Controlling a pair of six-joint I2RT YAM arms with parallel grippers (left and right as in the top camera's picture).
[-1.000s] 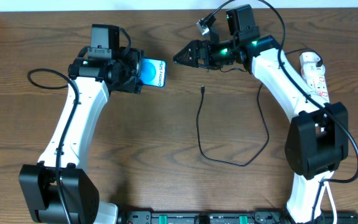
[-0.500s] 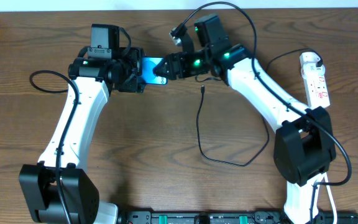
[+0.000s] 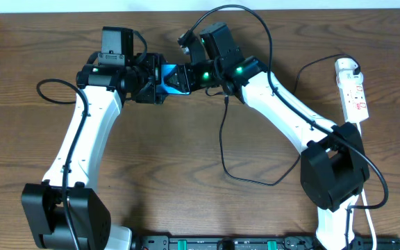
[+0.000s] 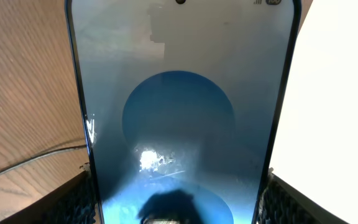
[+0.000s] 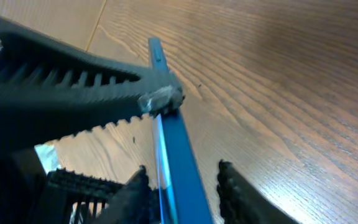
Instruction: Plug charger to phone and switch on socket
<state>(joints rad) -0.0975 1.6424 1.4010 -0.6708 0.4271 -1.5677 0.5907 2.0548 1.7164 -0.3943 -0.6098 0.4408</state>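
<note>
The phone [image 3: 174, 78] is held off the table, its blue-lit screen filling the left wrist view [image 4: 179, 106]. My left gripper [image 3: 157, 80] is shut on its two long edges, fingers [image 4: 73, 199] showing at the bottom corners. My right gripper [image 3: 185, 77] straddles the phone's free end: in the right wrist view the phone [image 5: 173, 137] runs edge-on between the fingertips [image 5: 227, 183], with a narrow gap on the right side. The charger [image 3: 222, 142] lies loose on the table, its connector tip [image 3: 226, 99] just below my right gripper. The socket [image 3: 353, 87] lies at the far right.
The charger loops across the table's middle towards the socket. A black cable [image 3: 47, 87] curls by the left arm. Both arm bases and a black rail [image 3: 221, 243] line the front edge. My left gripper's toothed finger [image 5: 73, 87] crosses the right wrist view.
My right arm has swung left from the table's middle to the phone's free end, and its jaws have narrowed around it. The left arm and phone have stayed put.
</note>
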